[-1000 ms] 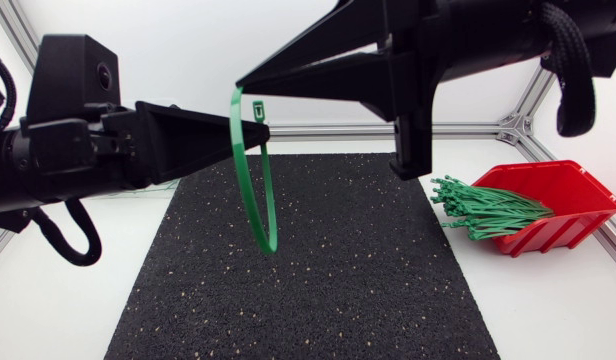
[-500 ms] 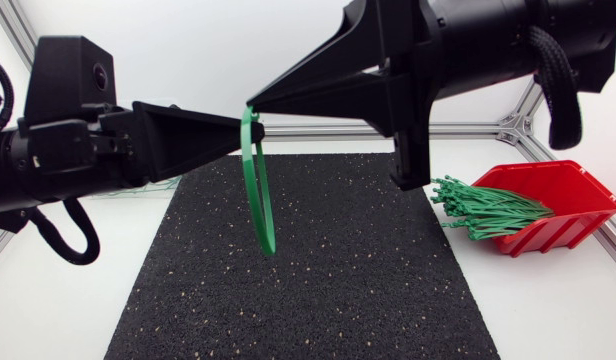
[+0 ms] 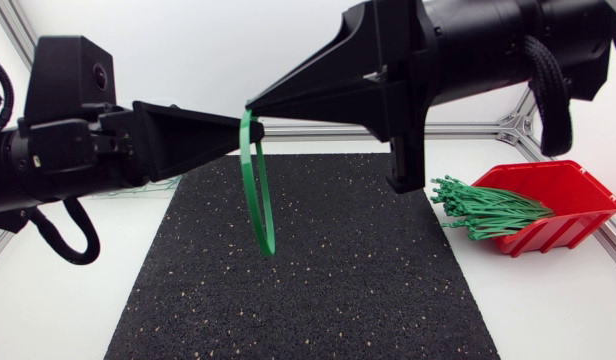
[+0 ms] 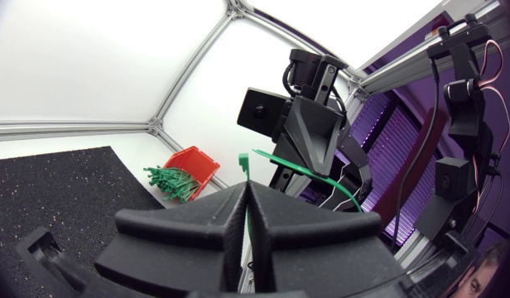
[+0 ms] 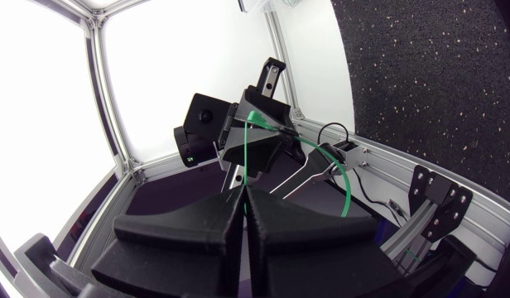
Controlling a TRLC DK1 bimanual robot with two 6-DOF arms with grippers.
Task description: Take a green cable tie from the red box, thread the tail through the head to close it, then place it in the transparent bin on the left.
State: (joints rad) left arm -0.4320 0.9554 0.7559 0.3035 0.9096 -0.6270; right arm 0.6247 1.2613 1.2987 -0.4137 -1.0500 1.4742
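Over the far end of the black mat [image 3: 338, 280] you have both arms meeting tip to tip, and the coming move turns on that small meeting place. The left gripper [image 3: 256, 128] comes in level from your left. The right gripper [image 3: 252, 104] slopes down from your right, its tip just above the left one and all but touching it. The green cable tie [image 3: 258, 200] hangs from that junction as a narrow loop, its long axis running down toward the mat without reaching it. Your left wrist view shows the left gripper [image 4: 243, 192] pressed closed on the strap, with the head [image 4: 244, 163] of the tie standing just above its fingertips, toward the other arm. Your right wrist view shows the right gripper [image 5: 242, 195] closed as well, a thin green strap rising out of the seam between its fingers. Each gripper therefore has hold of one part of the same tie, and the tail must travel along the short line from the right tip to the left tip to pass through the head. You cannot tell from these views whether it has entered the head. By the look of it you are in the threading step. The red box [image 3: 578, 180] with its bundle of spare ties [image 3: 488, 212] lies well apart on your right, and the transparent bin does not show clearly.
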